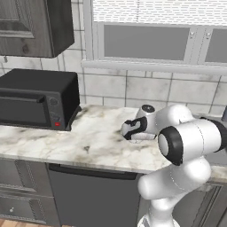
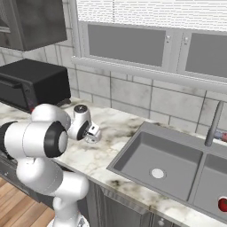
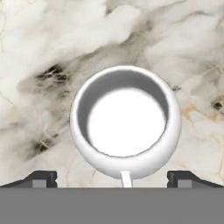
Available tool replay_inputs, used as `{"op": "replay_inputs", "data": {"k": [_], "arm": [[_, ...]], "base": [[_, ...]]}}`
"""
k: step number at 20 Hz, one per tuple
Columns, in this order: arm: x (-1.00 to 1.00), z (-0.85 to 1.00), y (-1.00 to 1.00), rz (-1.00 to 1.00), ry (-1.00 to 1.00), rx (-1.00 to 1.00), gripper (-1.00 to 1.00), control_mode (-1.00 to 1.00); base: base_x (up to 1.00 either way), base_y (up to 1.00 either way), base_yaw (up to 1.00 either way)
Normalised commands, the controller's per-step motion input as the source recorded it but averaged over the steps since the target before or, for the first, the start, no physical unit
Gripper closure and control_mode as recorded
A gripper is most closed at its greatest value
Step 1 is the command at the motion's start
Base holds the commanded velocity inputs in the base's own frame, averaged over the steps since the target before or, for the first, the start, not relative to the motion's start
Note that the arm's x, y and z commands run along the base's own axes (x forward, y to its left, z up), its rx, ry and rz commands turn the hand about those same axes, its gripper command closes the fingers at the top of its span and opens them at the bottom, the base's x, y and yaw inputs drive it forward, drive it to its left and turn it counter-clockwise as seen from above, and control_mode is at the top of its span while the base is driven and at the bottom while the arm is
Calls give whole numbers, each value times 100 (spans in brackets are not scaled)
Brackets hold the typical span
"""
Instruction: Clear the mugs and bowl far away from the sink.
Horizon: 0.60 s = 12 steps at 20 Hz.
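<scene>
Your gripper [image 3: 112, 178] hangs directly above the white mug [image 3: 125, 121], jaws spread wide and empty, one fingertip [image 3: 39, 178] at lower left of the hand view, the other at lower right. The mug stands upright on the marble counter [image 3: 39, 52], centre frame, its handle pointing at the bottom edge. Risk: its rounded glossy wall may slip or tip if you close off-centre. The sink [image 2: 155, 164] sits lower right in the right base view.

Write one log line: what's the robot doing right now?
gripper: open, above mug | squat glossy white mug: upright, empty, on marble counter, between fingertips | not gripped yet | next: likely lower, close
</scene>
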Motion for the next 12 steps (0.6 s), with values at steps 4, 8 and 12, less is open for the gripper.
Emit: {"op": "replay_inputs", "data": {"k": [4,8,12], "arm": [[31,-24,-1,2,0,0,-100,-100],[5,-33,-16,5,0,0,-100,-100],[-14,-9,-12,6,-3,0,-100,-100]], "base": [[0,0,0],[0,0,0],[0,0,0]]}}
